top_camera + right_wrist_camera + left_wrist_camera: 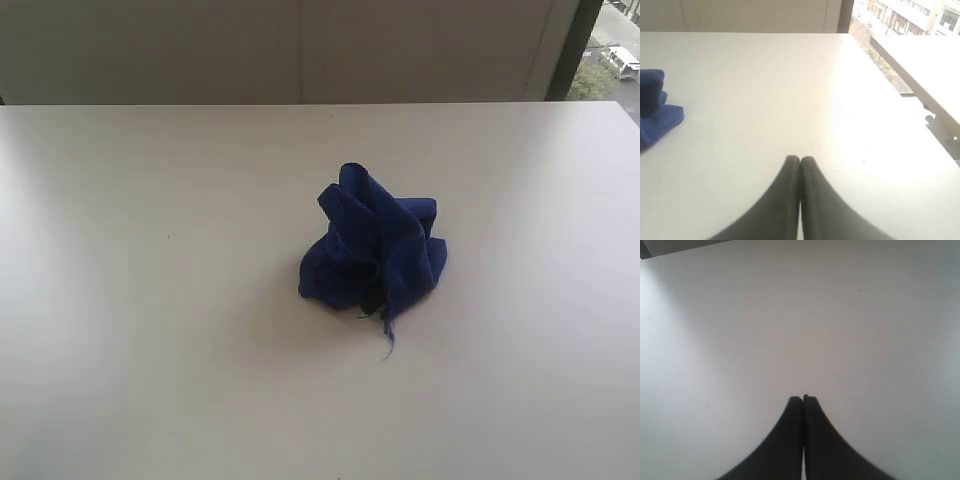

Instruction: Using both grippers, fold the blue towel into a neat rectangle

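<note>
The blue towel [375,245] lies crumpled in a bunched heap near the middle of the white table [150,300], with a loose thread trailing toward the front. No arm shows in the exterior view. In the left wrist view my left gripper [803,399] is shut with nothing in it, its black fingertips pressed together above bare tabletop; the towel is out of that view. My right gripper [800,159] is also shut and holds nothing. Part of the blue towel [655,107] shows at the edge of the right wrist view, well apart from those fingers.
The table's far edge meets a pale wall [300,50]. A window [610,55] with a dark frame stands at the far right corner. In the right wrist view the table's side edge [890,62] runs close by, with a street and buildings beyond.
</note>
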